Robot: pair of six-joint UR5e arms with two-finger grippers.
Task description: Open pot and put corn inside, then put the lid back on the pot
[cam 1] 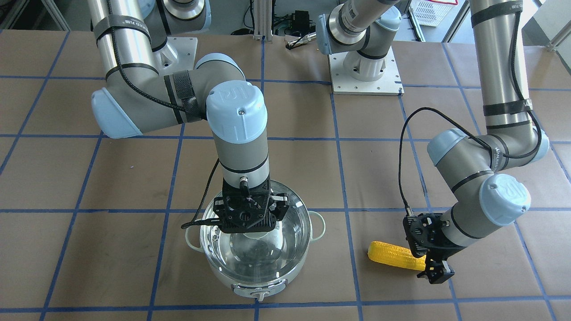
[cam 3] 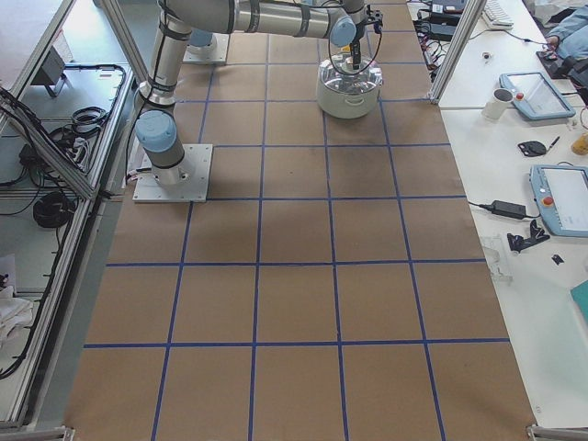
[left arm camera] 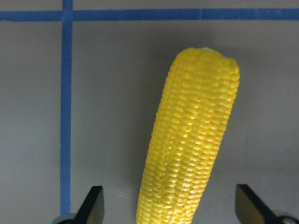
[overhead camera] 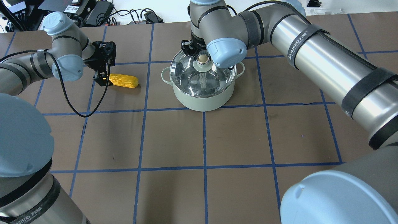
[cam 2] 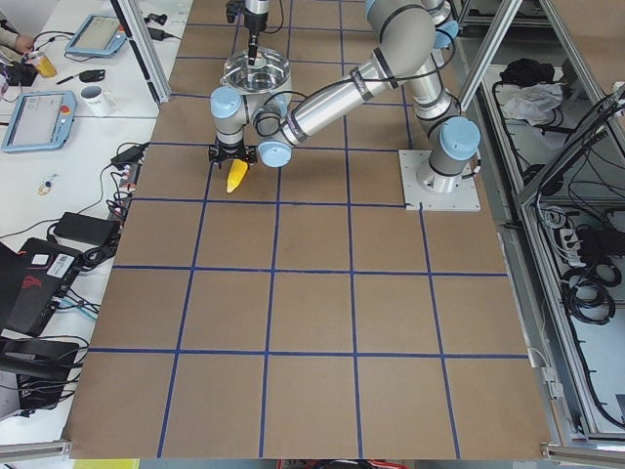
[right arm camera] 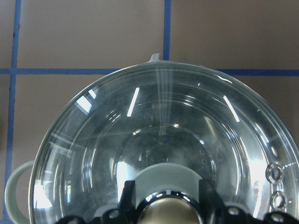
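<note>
The pot (overhead camera: 202,101) stands on the table with the glass lid (overhead camera: 202,77) seated on it. My right gripper (right arm camera: 166,205) hangs straight down over the lid's knob (overhead camera: 202,58). Its fingers (right arm camera: 127,196) stand on either side of the knob with narrow gaps, and it is closing. The lid also shows in the front view (cam 1: 267,249). The yellow corn (overhead camera: 124,81) lies flat on the table to the pot's left. My left gripper (left arm camera: 170,210) is open and low over the corn (left arm camera: 191,140), with one finger on each side of the cob's end.
The table is brown paper with a grid of blue tape lines (overhead camera: 203,140). The pot's front knob panel (cam 1: 258,292) faces away from the robot. The arm bases (cam 1: 366,67) sit at the robot's edge of the table.
</note>
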